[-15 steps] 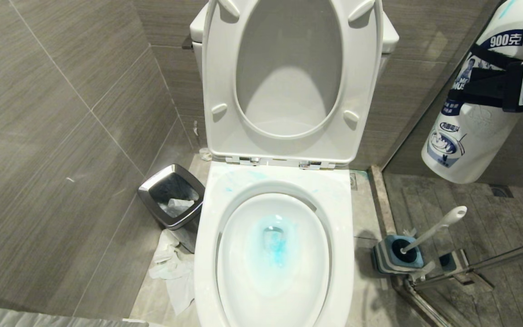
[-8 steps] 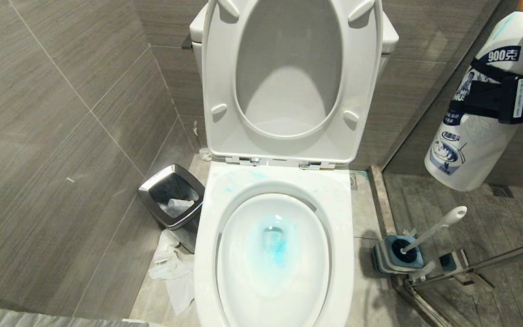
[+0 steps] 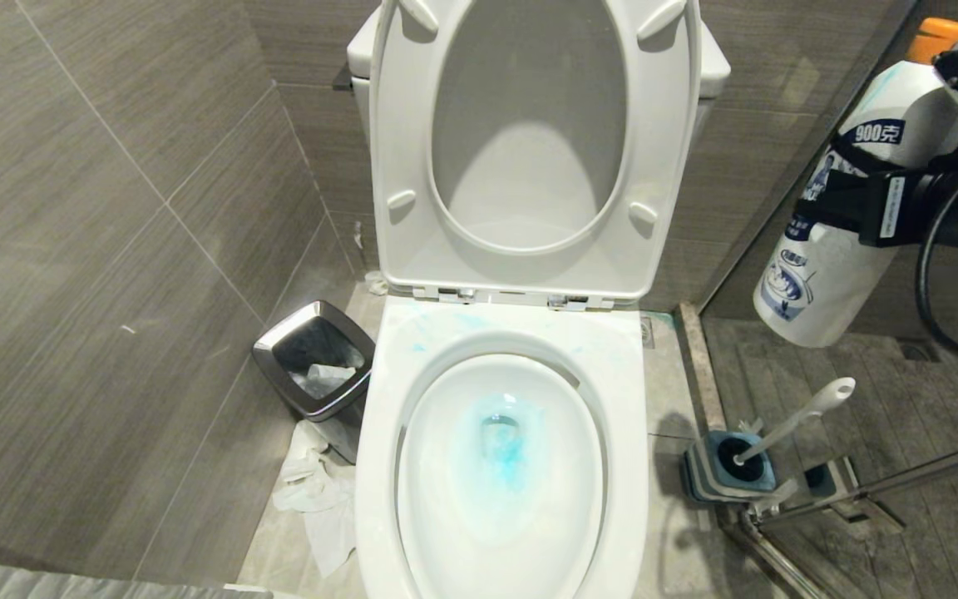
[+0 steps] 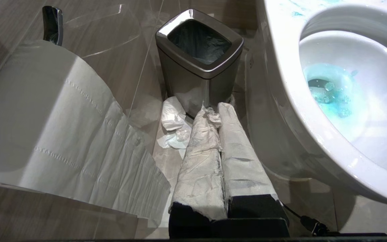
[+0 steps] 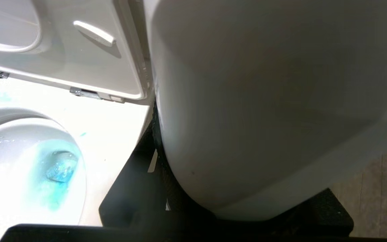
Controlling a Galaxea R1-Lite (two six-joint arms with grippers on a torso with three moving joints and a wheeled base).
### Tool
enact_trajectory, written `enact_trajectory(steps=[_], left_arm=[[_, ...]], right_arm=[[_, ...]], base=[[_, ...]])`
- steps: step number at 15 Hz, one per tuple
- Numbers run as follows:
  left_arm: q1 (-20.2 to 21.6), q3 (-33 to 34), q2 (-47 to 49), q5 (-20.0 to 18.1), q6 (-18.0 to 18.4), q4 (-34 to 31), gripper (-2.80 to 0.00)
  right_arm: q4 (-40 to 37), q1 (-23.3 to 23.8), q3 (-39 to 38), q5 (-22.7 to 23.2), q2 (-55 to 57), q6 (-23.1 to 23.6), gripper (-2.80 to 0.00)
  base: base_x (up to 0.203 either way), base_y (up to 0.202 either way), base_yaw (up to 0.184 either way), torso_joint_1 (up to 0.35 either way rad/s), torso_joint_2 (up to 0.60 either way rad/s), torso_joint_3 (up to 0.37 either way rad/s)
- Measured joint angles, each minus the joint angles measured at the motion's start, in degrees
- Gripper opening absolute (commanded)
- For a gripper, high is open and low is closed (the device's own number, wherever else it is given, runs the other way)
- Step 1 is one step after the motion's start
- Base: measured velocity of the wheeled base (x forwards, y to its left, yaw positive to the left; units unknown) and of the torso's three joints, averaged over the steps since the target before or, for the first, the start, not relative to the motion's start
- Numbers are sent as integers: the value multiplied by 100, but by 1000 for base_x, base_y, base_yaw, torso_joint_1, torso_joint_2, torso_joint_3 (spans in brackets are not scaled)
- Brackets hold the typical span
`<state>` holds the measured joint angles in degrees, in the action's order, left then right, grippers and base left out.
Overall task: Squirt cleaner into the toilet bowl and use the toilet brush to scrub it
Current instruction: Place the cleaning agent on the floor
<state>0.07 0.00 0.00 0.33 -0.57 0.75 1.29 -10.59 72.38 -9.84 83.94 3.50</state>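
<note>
We've swung the white cleaner bottle (image 3: 828,241), clamped in the right gripper (image 3: 849,204), upright; turquoise cleaner (image 3: 506,453) tints the glossy white toilet bowl (image 3: 500,532), white-handled toilet brush (image 3: 787,426) untouched.

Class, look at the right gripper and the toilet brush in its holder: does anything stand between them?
Yes. The right gripper is shut on the cleaner bottle, which hangs above the toilet brush; its hold is occupied.

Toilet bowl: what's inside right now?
Inside the toilet bowl: turquoise cleaner pooled around the drain, with faint streaks on the rim behind the basin. No brush in it. The drain passage below the water is hidden.
</note>
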Motion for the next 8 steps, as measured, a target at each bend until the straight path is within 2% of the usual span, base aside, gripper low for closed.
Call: enact_trajectory(steps=[5, 8], left_arm=[[0, 0, 0, -2, -2, 2, -280], [0, 0, 0, 0, -2, 2, -280]], right_arm=[[1156, 585, -221, 537, 736, 2, -280], [1359, 917, -219, 879, 1125, -1, -280]], base=[[0, 0, 0, 2, -1, -157], [0, 0, 0, -3, 3, -193]])
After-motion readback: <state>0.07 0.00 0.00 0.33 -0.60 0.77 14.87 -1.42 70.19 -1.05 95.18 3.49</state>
